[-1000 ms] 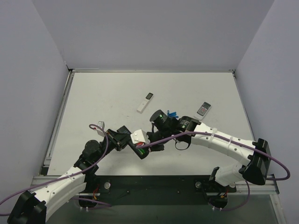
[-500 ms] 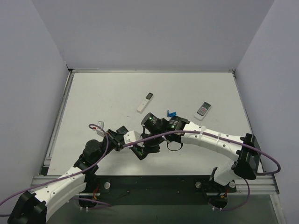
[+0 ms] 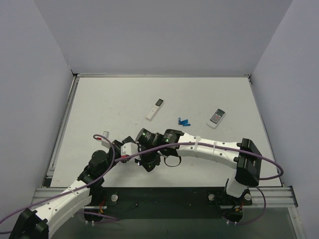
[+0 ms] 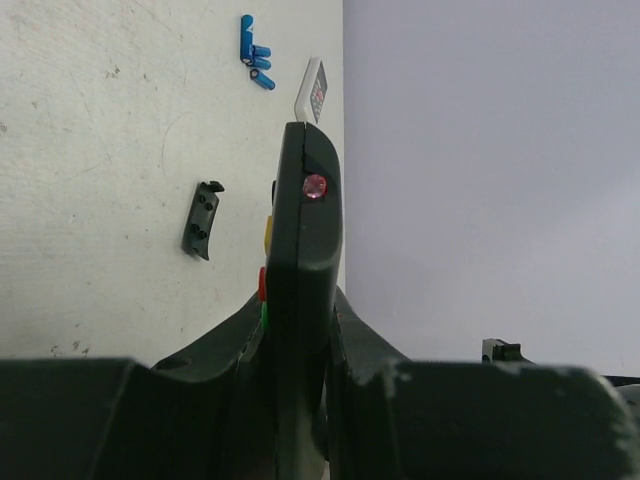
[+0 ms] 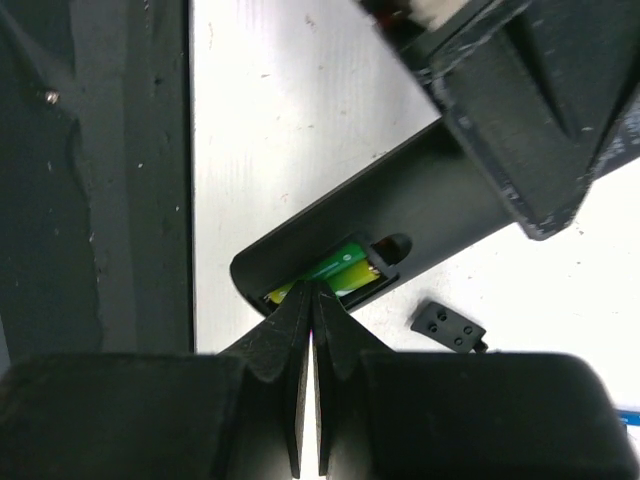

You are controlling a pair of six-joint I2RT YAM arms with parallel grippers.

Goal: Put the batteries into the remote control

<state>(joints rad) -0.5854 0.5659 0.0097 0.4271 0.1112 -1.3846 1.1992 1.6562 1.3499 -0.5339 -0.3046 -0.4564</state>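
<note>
Newly arrived at lower center, the right gripper point(image 5: 310, 292), pinched empty, is nudging 1 battery point(image 5: 338, 268) into the remote control point(image 5: 405, 212) that the left gripper point(image 4: 298, 330) is clamping.

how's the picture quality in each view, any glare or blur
Top external: even, soft light, faint shadows, all sharp. Left wrist: remote control mostly a dark silhouette; blue cells crisp. Right wrist: table blown out white; green battery clear; right gripper near-black.
</note>
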